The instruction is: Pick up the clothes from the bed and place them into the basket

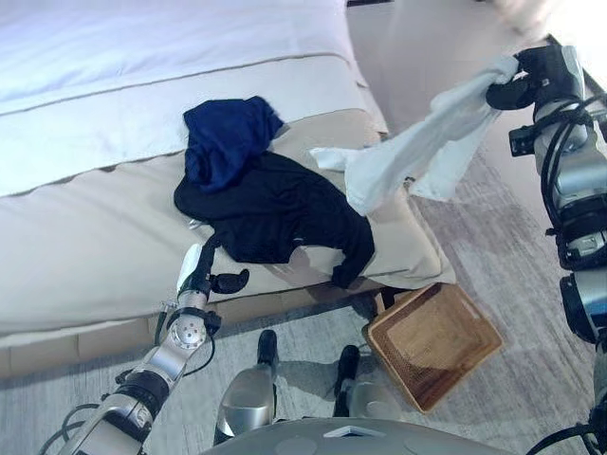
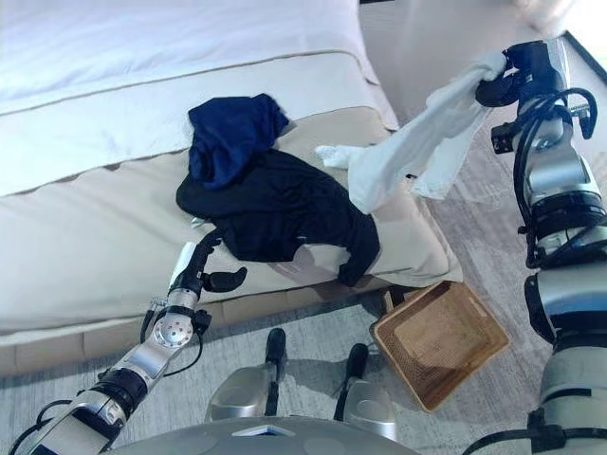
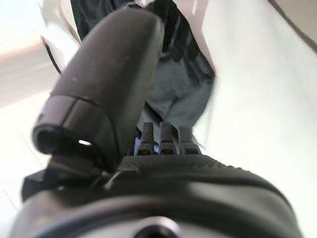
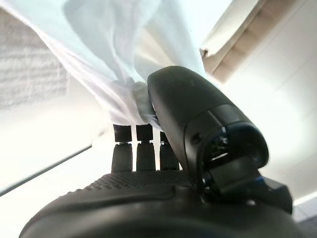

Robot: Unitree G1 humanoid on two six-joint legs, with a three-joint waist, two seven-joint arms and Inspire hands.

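Observation:
My right hand point(image 1: 520, 83) is raised at the upper right, beyond the bed's corner, shut on a white garment point(image 1: 417, 152). The garment hangs down and left, and its lower end reaches over the bed's corner. In the right wrist view the thumb point(image 4: 198, 114) pinches the white cloth point(image 4: 114, 64) against the fingers. A black garment point(image 1: 275, 209) lies on the bed's beige foot point(image 1: 85, 246) with a dark blue garment point(image 1: 228, 133) on its far edge. My left hand point(image 1: 204, 275) is open at the bed's front edge, with its fingers pointing at the black garment's near edge point(image 3: 183, 84). The wicker basket point(image 1: 436, 346) stands on the floor.
The basket sits on the grey carpet point(image 1: 531, 284) just below the bed's front right corner. The white duvet point(image 1: 142, 57) covers the far part of the bed. A pale floor strip point(image 1: 417, 47) runs past the bed on the right.

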